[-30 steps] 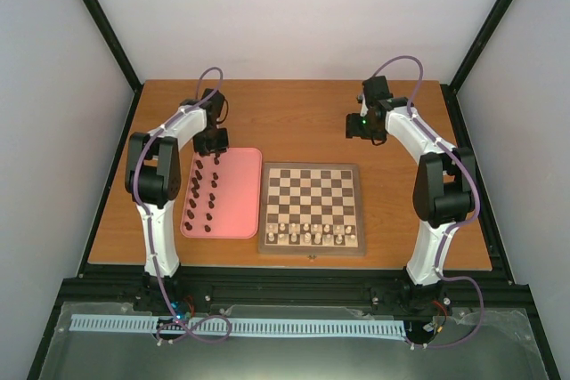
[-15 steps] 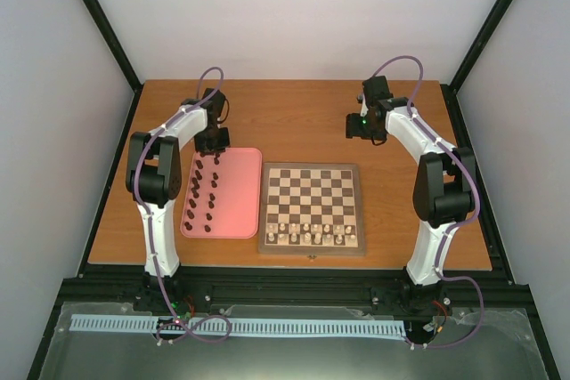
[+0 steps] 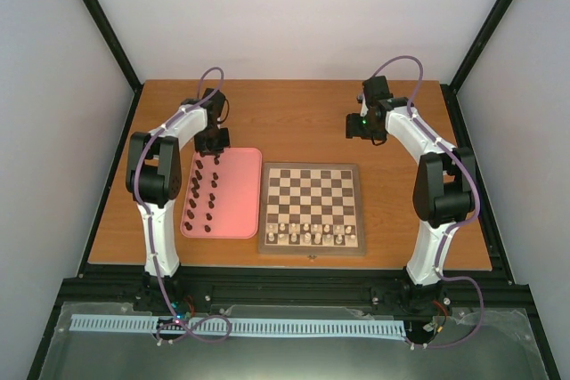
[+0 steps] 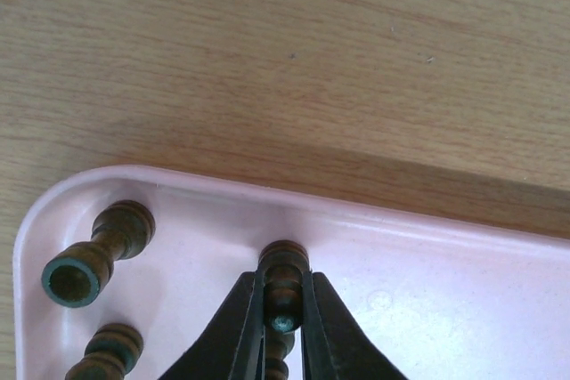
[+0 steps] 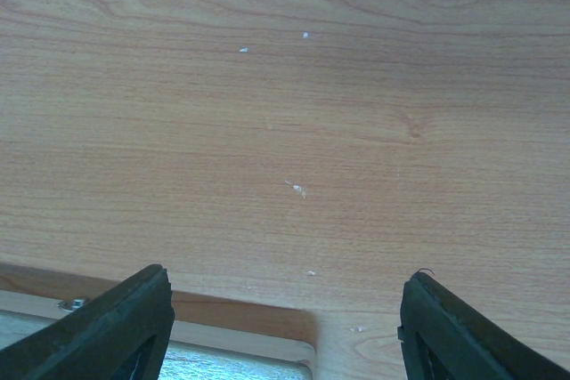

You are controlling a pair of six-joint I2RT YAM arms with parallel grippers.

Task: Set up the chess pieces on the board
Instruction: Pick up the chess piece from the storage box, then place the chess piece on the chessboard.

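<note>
The wooden table (image 3: 294,113) carries everything. My right claw (image 5: 285,280) hangs over a bare stretch of it, with only wood grain and a corner of the board between and beyond its fingers. The board (image 3: 312,171) lies nearer the arm bases than that claw and a little to its left. From my left claw (image 4: 283,284) it sits off to the right and nearer the bases.

The pink tray (image 3: 239,198) is directly under the left claw and runs back from it toward the bases. Its far rim passes just beyond the fingertips and its far-left corner curves round to the claw's left.

The left claw is clamped on one dark piece, the held piece (image 4: 284,275), with a finger pressed to each side of it. I cannot tell whether it rests on the tray or is lifted off it. The right claw stands wide apart, holding nothing.

The other dark chess pieces (image 3: 201,198) are on the tray's left half, in rough columns behind the left claw. In the wrist view two of them stand upright to the claw's left, one (image 4: 96,258) showing its hollow, greenish top. The pale pieces (image 3: 307,235) fill the board's nearest rows, well away from both claws.
</note>
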